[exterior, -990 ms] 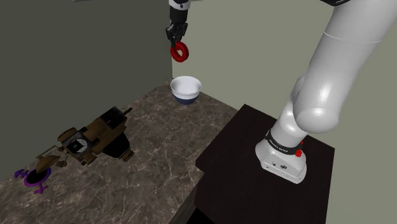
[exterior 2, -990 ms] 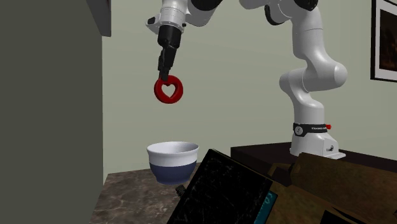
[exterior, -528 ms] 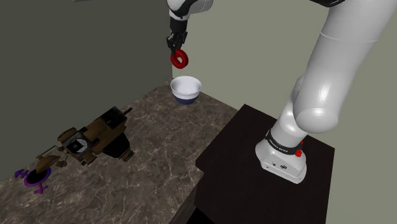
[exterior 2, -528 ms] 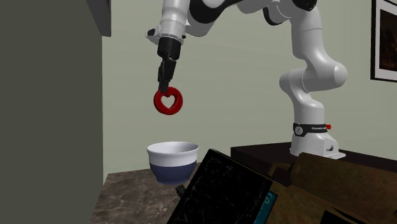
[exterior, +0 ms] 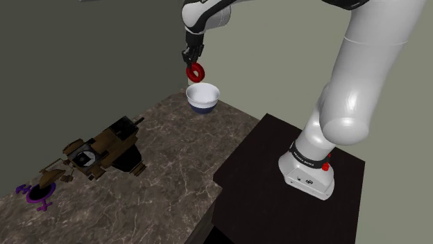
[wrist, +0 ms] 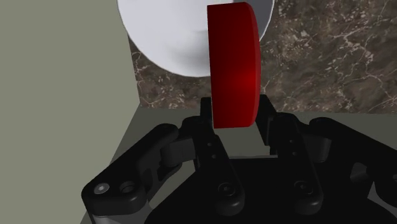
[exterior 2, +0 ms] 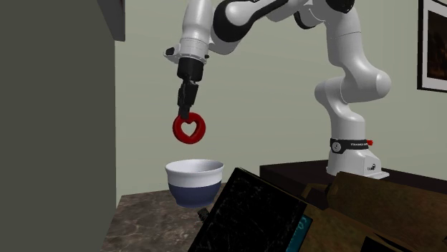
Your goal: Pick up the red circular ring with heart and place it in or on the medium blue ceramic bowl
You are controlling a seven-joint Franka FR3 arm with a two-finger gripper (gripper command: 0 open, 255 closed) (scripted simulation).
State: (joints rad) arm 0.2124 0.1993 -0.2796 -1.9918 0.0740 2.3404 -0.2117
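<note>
Marbled brown countertop (exterior: 173, 159), wall corner. Gripper (exterior 2: 187, 110) pinches red heart-cutout ring (exterior 2: 176, 129) at its rim; ring hangs above white-and-blue bowl (exterior 2: 194, 192).

You've got a dark brown veined marble countertop (exterior: 173, 163). At its end by the shoulder view's lower left lies a small purple ringed object (exterior: 35, 194), with a brown-and-black blocky contraption (exterior: 104, 149) just beside it. A dark framed picture (exterior 2: 432, 43) hangs on the wall.

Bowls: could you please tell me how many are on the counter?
1. The bowl stands at the far corner of the counter, below the ring held in the pincer. None looks hidden.
</note>
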